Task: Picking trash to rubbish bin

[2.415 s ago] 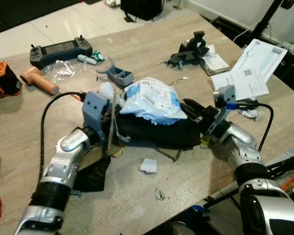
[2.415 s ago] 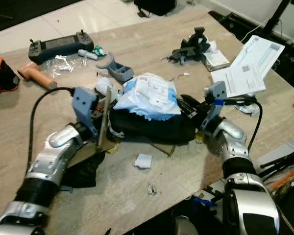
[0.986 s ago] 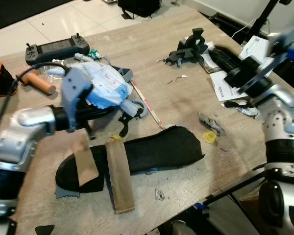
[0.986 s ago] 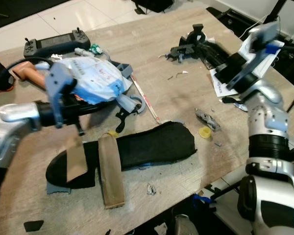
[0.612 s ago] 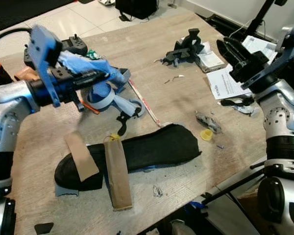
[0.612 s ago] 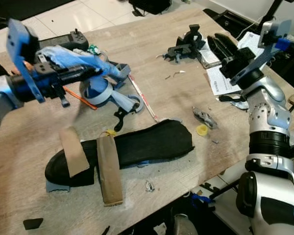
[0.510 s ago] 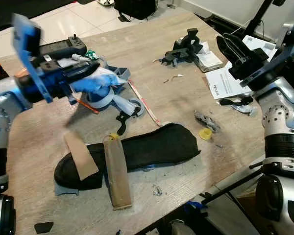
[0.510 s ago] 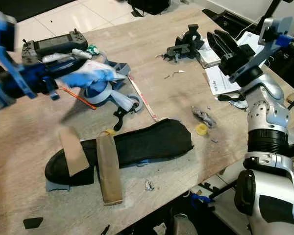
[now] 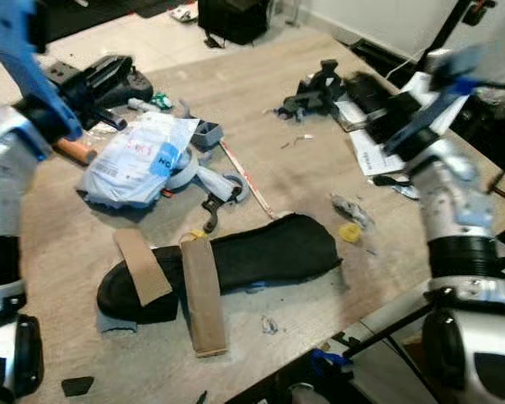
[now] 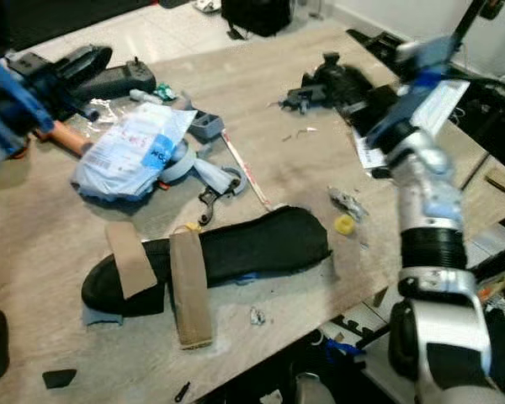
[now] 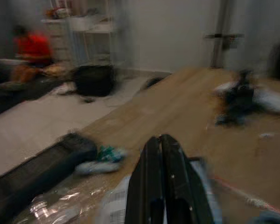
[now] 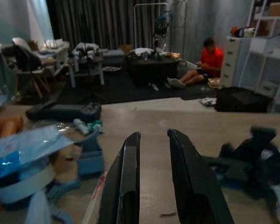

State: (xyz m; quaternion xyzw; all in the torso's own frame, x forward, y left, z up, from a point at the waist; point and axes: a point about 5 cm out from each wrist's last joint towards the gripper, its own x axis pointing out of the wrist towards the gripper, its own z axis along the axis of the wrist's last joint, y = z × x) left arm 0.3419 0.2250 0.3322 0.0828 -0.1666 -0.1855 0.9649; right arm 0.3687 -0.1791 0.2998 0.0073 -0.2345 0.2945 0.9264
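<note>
A white and blue plastic bag (image 9: 135,160) lies loose on the wooden table (image 9: 261,50), with a blue tape dispenser (image 9: 206,135) at its far edge. My left gripper (image 11: 161,137) is raised above the table's far left, beyond the bag, shut and holding nothing. My right gripper (image 12: 153,134) hovers over the far right of the table near the papers (image 9: 387,143), its fingers slightly apart and holding nothing. A yellow cap (image 9: 349,231), a crumpled grey scrap (image 9: 351,209) and a small bit (image 9: 269,324) lie on the table.
A long black sole (image 9: 252,257) with two brown strips across it lies near the front edge. A handheld controller (image 10: 118,80), an orange-handled tool (image 9: 71,150) and a black clamp (image 9: 316,88) sit at the back. A person in red (image 12: 210,56) sits on the floor beyond.
My left gripper has let go of the plastic bag, which now lies on the table, and has drawn back up to the far left. The right arm has moved up.
</note>
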